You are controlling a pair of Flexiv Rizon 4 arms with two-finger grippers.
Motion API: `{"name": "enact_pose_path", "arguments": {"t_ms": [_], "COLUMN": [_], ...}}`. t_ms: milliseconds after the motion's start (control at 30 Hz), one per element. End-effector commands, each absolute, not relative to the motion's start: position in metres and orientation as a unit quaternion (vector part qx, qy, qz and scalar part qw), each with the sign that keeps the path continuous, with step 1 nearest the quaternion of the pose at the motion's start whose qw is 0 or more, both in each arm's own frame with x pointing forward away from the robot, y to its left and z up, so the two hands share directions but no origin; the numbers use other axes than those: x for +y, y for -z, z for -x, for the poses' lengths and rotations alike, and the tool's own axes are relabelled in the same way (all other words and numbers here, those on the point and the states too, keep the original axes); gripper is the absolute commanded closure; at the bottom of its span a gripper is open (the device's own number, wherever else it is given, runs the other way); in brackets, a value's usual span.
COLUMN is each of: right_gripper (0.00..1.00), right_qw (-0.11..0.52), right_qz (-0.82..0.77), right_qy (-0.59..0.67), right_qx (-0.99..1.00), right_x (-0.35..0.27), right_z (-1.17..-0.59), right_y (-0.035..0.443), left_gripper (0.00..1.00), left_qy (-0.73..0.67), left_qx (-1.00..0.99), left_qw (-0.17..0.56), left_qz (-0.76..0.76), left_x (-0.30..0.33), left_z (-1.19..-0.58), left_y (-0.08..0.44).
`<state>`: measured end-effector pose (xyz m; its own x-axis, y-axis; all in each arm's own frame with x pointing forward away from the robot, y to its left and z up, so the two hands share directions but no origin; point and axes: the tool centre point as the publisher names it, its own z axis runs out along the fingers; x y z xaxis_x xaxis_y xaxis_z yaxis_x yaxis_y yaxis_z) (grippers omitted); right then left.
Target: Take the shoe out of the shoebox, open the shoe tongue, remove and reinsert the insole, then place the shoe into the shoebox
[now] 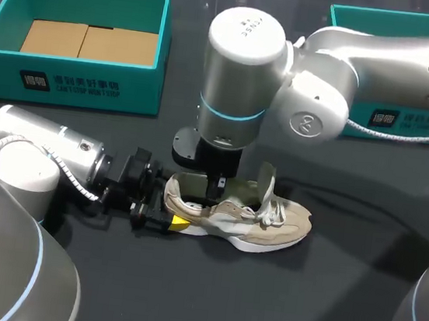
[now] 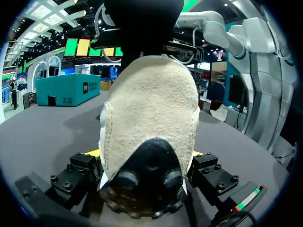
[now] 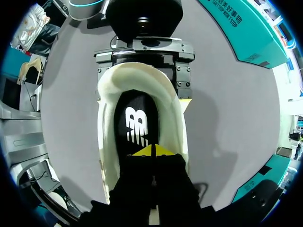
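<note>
Pinning the heel: left gripper (image 2: 144, 153) clamped on shoe (image 1: 246, 219) from 9 o'clock, table (image 1: 338, 301) centre. Right gripper (image 3: 152, 152) tips together on insole (image 3: 137, 123); move toward the tongue, then open.

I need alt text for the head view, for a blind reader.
A beige shoe lies on the dark table; the left gripper clamps its heel while the right gripper is down inside its opening. Behind stand the left shoebox and the right shoebox, both teal.
</note>
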<state>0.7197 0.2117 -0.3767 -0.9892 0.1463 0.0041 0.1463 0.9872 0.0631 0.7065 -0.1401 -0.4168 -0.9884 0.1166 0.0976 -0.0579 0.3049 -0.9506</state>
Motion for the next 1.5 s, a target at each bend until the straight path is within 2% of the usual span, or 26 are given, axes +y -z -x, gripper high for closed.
{"name": "enact_pose_path", "arguments": {"t_ms": [33, 567, 600, 700, 933, 1067, 1133, 1367, 1433, 1500], "right_gripper": [1.0, 1.0, 0.84, 0.72, 0.63, 0.62, 0.58, 0.61, 0.65, 0.73], "right_qw": [0.001, 0.017, 0.019, 0.021, 0.014, -0.007, -0.02, -0.071, -0.082, -0.089], "right_qz": [-0.088, -0.149, -0.149, -0.147, -0.131, -0.124, -0.123, -0.129, -0.136, -0.143], "right_qy": [-0.028, -0.012, -0.011, -0.009, -0.011, -0.013, -0.013, -0.018, -0.02, -0.023], "right_qx": [0.996, 0.989, 0.989, 0.989, 0.991, 0.992, 0.992, 0.989, 0.987, 0.985], "right_x": [0.211, 0.171, 0.171, 0.169, 0.171, 0.175, 0.178, 0.184, 0.185, 0.185], "right_z": [-0.716, -0.702, -0.703, -0.706, -0.716, -0.721, -0.721, -0.708, -0.701, -0.694], "right_y": [0.39, 0.392, 0.391, 0.391, 0.399, 0.408, 0.414, 0.433, 0.436, 0.439], "left_gripper": [1.0, 1.0, 1.0, 1.0, 1.0, 1.0, 1.0, 1.0, 1.0, 1.0], "left_qy": [-0.589, -0.589, -0.589, -0.589, -0.589, -0.589, -0.589, -0.589, -0.589, -0.589], "left_qx": [-0.805, -0.805, -0.805, -0.805, -0.805, -0.805, -0.805, -0.805, -0.805, -0.805], "left_qw": [0.073, 0.073, 0.073, 0.073, 0.073, 0.073, 0.073, 0.073, 0.073, 0.073], "left_qz": [0.018, 0.018, 0.018, 0.018, 0.018, 0.018, 0.018, 0.018, 0.018, 0.018], "left_x": [-0.14, -0.14, -0.14, -0.14, -0.14, -0.14, -0.14, -0.14, -0.14, -0.14], "left_z": [-0.705, -0.705, -0.705, -0.705, -0.705, -0.705, -0.705, -0.705, -0.705, -0.705], "left_y": [0.417, 0.417, 0.417, 0.417, 0.417, 0.417, 0.417, 0.417, 0.417, 0.417]}}
